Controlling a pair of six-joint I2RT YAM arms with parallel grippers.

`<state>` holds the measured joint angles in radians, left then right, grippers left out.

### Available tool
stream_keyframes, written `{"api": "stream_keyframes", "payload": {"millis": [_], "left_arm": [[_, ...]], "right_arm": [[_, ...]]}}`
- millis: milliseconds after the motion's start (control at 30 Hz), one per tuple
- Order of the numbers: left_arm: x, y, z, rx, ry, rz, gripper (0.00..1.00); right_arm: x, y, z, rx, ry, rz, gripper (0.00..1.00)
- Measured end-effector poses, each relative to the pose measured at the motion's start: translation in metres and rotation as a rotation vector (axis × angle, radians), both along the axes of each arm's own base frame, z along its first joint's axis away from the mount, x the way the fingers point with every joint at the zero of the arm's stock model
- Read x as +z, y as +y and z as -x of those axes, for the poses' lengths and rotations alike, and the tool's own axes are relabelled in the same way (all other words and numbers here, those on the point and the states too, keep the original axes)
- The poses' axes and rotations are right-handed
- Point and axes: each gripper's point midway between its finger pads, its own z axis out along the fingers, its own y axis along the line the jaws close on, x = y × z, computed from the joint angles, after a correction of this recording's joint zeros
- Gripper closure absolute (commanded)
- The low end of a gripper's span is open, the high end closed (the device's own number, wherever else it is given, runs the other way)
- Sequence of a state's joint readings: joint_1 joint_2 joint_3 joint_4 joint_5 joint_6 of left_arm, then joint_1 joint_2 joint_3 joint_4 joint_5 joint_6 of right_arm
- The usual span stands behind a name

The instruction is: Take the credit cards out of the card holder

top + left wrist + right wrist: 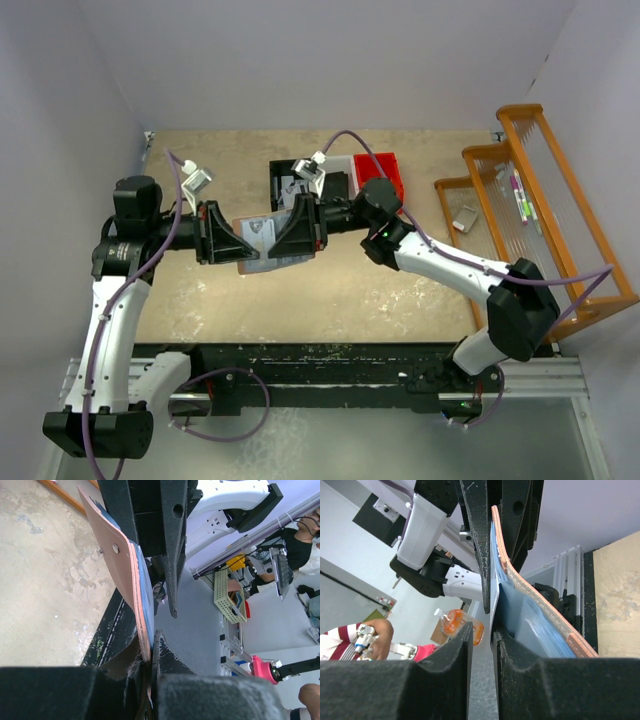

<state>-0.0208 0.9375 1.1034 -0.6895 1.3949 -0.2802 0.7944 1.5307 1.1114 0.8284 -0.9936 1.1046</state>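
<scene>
The card holder [268,262], salmon-pink outside and blue-grey inside, hangs open in the air between my two grippers above the table's middle. My left gripper [240,245] is shut on one edge of it; the left wrist view shows the pink leather [127,565] pinched between the jaws of that gripper [151,652]. A grey credit card [258,230] sticks out of the holder. My right gripper [287,240] faces it from the right. In the right wrist view its jaws [482,630] stand slightly apart, with the card's thin edge [492,580] at the right finger, beside the holder [520,587].
A black tray [295,180] and a red box [380,172] lie just behind the grippers. An orange wooden rack [530,190] with pens stands at the right, a small grey object [465,215] in its lower part. A black rail [330,365] runs along the near edge.
</scene>
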Motion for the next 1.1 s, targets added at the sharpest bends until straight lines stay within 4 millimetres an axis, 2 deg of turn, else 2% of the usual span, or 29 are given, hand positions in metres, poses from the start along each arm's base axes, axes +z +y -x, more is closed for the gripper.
{"api": "stream_keyframes", "payload": {"millis": [167,233,267,533,633,733,767,833,933,1100], "left_arm": [[0.006,-0.001,0.003,-0.018,-0.016,0.013,1.0],[0.007,-0.001,0.004,-0.019,-0.024,0.014,1.0],[0.007,-0.001,0.004,-0.019,-0.026,0.015,1.0],[0.008,-0.001,0.002,-0.011,-0.041,0.011,0.99],[0.009,-0.001,0.001,-0.011,-0.049,0.011,0.93],[0.008,-0.001,0.001,-0.009,-0.049,0.009,0.73],[0.009,-0.001,0.001,-0.01,-0.05,0.01,0.7],[0.009,-0.001,0.003,-0.017,-0.039,0.015,0.68],[0.011,-0.001,0.007,-0.028,-0.034,0.022,0.72],[0.015,-0.001,0.008,-0.03,-0.026,0.029,0.92]], "right_arm": [[0.006,-0.002,-0.001,0.0,0.025,-0.022,0.89],[0.007,-0.003,-0.004,-0.009,0.037,-0.027,0.99],[0.007,-0.004,-0.005,-0.014,0.04,-0.028,1.0],[0.009,-0.006,-0.014,-0.09,0.058,-0.004,1.0],[0.01,-0.007,-0.015,-0.112,0.049,0.002,1.0],[0.009,-0.007,-0.017,-0.133,0.041,0.01,1.0],[0.009,-0.008,-0.017,-0.136,0.037,0.013,1.0],[0.011,-0.011,-0.02,-0.161,0.034,0.017,1.0],[0.017,-0.017,-0.029,-0.214,0.014,0.003,1.0],[0.017,-0.018,-0.034,-0.25,-0.008,0.006,1.0]]}}
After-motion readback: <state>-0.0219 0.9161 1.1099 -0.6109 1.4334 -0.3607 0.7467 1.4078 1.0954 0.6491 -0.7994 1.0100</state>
